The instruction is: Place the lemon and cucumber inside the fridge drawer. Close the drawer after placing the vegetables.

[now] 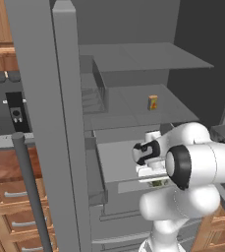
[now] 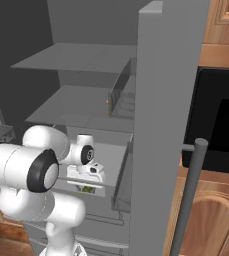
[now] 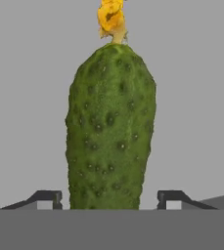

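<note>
Cucumber [image 3: 111, 129]: dark green oblong, bumpy skin, a withered yellow blossom at its far tip; lies lengthwise on plain grey floor. Seen as a small green patch [image 1: 157, 183] inside the fridge drawer [image 1: 115, 162].

Fridge drawer: wide grey box, pulled out, open.
</note>
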### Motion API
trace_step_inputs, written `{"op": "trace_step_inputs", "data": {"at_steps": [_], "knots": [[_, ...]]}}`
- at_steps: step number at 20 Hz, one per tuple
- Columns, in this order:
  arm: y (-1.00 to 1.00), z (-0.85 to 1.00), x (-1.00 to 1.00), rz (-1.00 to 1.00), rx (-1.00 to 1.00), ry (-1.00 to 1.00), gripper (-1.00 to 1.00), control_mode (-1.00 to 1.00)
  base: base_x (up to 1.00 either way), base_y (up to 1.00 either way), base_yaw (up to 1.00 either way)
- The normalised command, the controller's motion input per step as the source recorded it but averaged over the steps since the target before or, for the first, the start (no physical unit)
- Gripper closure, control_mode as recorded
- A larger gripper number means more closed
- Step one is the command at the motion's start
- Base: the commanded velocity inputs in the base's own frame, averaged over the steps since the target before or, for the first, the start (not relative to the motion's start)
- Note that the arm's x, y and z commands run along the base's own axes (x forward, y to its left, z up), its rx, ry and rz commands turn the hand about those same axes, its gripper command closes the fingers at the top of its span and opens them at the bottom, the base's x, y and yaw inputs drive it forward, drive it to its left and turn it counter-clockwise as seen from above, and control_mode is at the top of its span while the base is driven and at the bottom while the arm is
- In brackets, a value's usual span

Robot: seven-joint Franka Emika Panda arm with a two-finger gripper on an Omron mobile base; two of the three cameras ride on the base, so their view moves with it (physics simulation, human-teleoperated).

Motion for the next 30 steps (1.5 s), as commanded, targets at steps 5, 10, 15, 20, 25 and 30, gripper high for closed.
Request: {"op": "trace_step_inputs", "data": {"at_steps": [5, 10, 15, 20, 25, 30], "knots": [[0.00, 0.09, 0.00, 0.00, 0.00, 0.00, -1.00, -1.00, 0.00, 0.00, 0.00], [0.00, 0.39, -0.03, -0.01, 0.00, -0.02, -1.00, -1.00, 0.00, 0.00, 0.00], [0.00, 0.72, -0.30, -0.02, 0.00, -0.07, -1.00, -1.00, 0.00, 0.00, 0.00], [0.00, 0.95, -0.51, -0.02, 0.00, -0.13, -1.00, -1.00, 0.00, 0.00, 0.00], [0.00, 0.85, -0.59, -0.05, 0.00, -0.16, -1.00, -1.00, 0.00, 0.00, 0.00], [0.00, 0.64, -0.64, -0.06, 0.00, -0.14, -1.00, -1.00, 0.00, 0.00, 0.00]]}}
